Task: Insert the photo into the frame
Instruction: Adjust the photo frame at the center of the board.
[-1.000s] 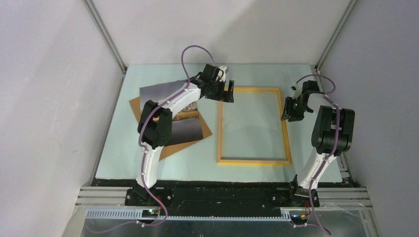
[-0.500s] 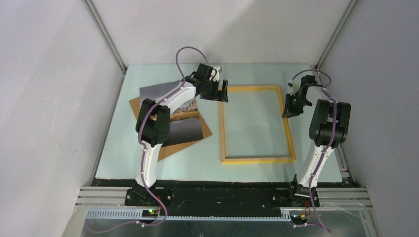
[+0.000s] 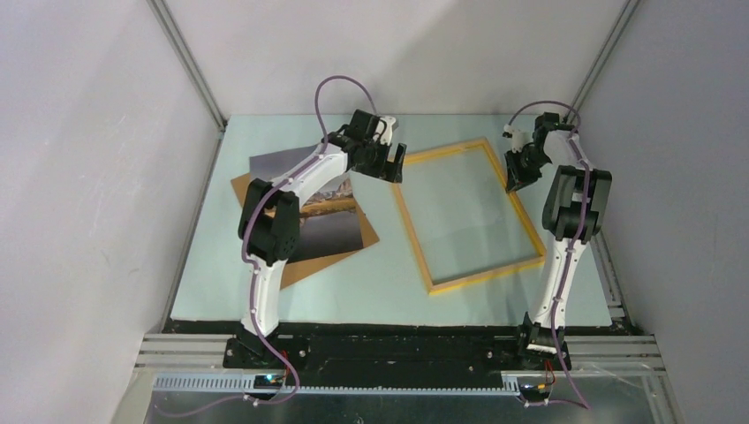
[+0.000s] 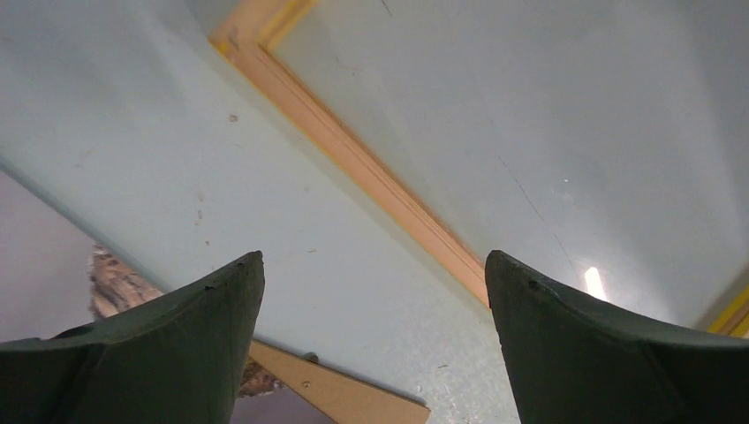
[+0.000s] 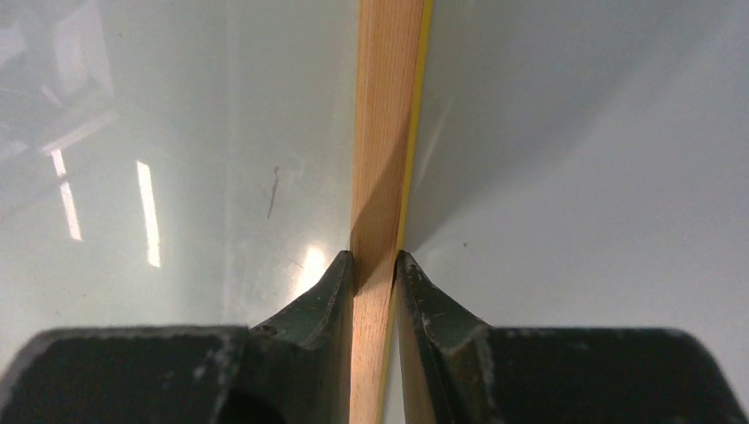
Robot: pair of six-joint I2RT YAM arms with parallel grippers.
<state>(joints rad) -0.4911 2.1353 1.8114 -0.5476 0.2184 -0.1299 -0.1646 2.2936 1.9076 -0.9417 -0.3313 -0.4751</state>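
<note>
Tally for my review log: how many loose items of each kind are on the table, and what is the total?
photo: 1
frame: 1
backing board: 1
Total: 3

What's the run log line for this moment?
right gripper: shut on frame edge | left gripper: open, empty, by frame corner | photo: on brown board, outside frame
</note>
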